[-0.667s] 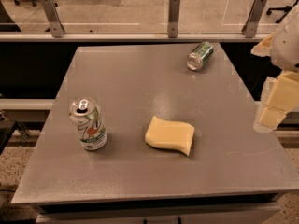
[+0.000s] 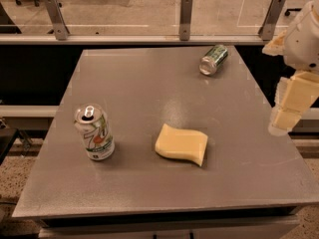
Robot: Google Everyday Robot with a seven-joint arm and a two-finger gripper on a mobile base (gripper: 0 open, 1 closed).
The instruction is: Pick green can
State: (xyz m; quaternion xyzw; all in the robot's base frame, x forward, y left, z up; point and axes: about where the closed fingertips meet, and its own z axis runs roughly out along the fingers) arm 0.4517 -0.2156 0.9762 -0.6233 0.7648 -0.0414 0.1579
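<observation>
The gripper [image 2: 285,117], a cream-coloured block on the end of a white arm [image 2: 304,34], hangs at the right edge of the view, just past the right side of the table [image 2: 144,83] and about level with its middle. Whether it is open or closed cannot be told from here, and it touches none of the things on the table. The green can [image 2: 214,59] lies on its side near the far right corner of the grey tabletop, one silver end turned toward the front left, the body pointing back toward the far edge. It is well apart from the gripper, further back and to the left of it. A white can [image 2: 94,132] with a green and red logo stands upright near the front left, its opened top showing. A yellow sponge [image 2: 181,144] lies flat near the front middle, to the right of the white can and apart from it. Behind the table runs a low rail [image 2: 149,39] with metal posts [image 2: 185,16]
</observation>
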